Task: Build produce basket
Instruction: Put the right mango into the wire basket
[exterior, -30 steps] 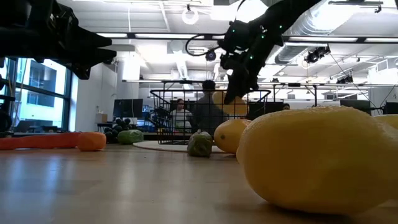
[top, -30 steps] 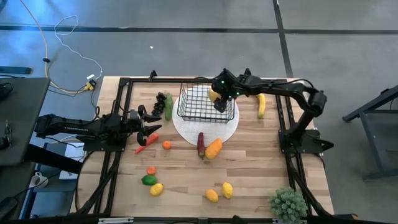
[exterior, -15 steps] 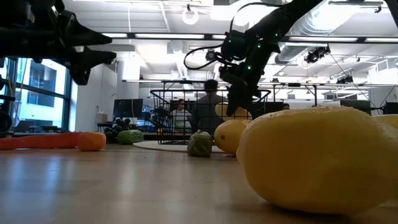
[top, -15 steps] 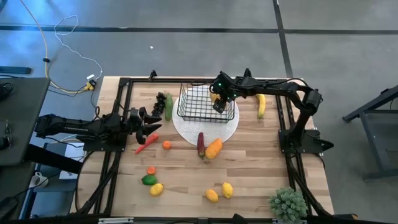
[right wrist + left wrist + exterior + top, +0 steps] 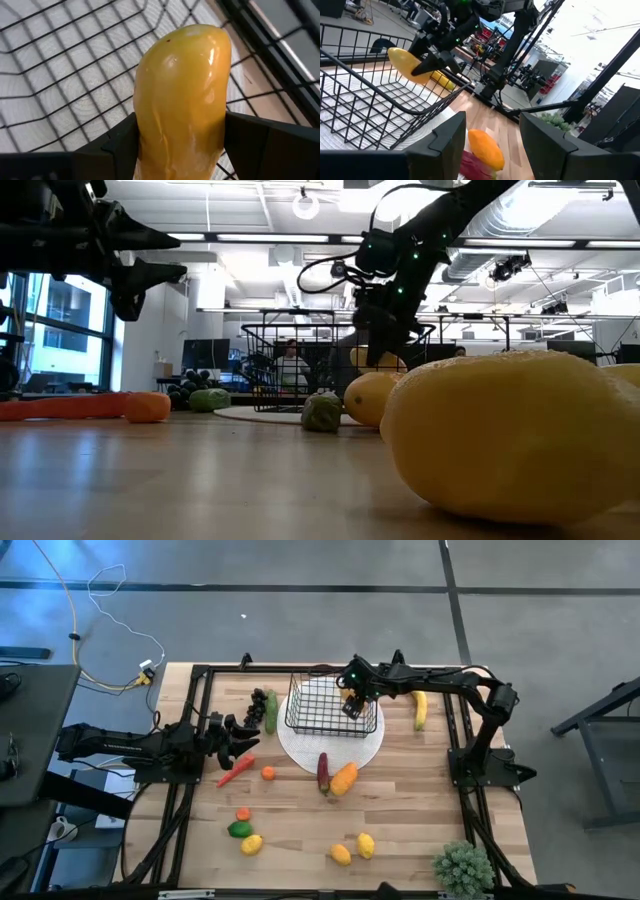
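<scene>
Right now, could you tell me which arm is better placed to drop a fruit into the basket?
The right: its gripper already holds a yellow fruit over the wire basket; the left gripper hangs off beside the carrot.

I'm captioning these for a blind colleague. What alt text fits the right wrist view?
A glossy yellow-orange toy fruit fills the frame, gripped between the right claw's two dark fingers. Behind it lie the black wire basket's mesh and a white ridged disc seen through it.

Basket (image 5: 325,705) black wire grid — held fruit (image 5: 182,95) glossy yellow — disc (image 5: 335,745) white.
</scene>
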Robot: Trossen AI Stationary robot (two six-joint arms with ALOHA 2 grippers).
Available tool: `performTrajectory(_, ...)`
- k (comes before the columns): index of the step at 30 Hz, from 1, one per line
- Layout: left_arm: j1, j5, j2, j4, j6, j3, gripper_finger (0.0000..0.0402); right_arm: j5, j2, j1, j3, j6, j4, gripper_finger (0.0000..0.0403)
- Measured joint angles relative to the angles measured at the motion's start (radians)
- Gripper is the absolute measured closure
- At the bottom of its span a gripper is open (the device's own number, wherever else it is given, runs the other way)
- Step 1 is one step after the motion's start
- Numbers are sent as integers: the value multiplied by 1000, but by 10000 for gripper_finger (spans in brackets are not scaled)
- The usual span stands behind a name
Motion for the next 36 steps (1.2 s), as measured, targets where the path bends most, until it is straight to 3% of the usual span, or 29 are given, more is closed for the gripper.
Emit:
performTrajectory(8,0,0,0,0,-2,0,227,30,0,0,0,50,-36,141)
performTrajectory(18,0,6,0,0,-1,0,220,45,-1,1,0,125,-41,137)
performTrajectory(29,0,7,0,-16,-19,0,169,45,-2,1,0,204,-90,137)
performTrajectory(36,0,22,0,-23,-27,0,170,42,-2,1,0,210,-97,137)
